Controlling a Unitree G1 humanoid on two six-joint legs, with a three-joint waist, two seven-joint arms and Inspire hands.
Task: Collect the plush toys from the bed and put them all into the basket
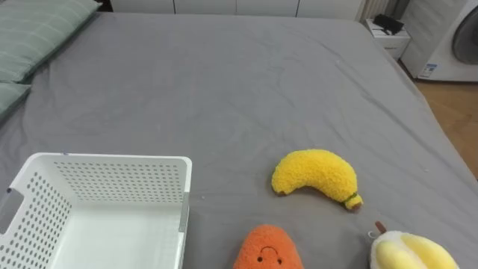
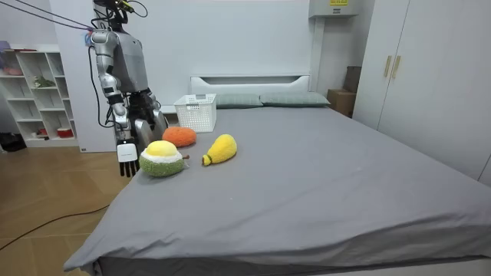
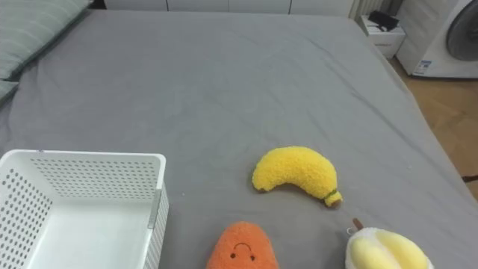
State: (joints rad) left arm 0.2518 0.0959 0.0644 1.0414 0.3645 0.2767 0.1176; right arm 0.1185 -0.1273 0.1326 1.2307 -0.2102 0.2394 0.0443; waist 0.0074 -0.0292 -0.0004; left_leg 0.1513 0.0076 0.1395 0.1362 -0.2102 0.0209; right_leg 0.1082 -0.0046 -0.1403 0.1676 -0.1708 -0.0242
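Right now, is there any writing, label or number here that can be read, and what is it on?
No text is readable.
Blue label on the washing machine: too small to read.
Yellow sign on a white box high on the wall, room view: too blurred to read.
Plush banana, orange plush, white basket: no words; the orange plush bears just a stitched face.

The one bed [image 1: 224, 82] carries three plush toys, one of each kind: one yellow banana [image 1: 314, 175], one orange toy with a face [image 1: 267, 250] and one yellow-and-white fruit [image 1: 414, 252]. There is one white perforated basket [image 1: 112, 168]. Two pillows [image 2: 238, 100] [image 2: 295, 98] lie at the bed's head.
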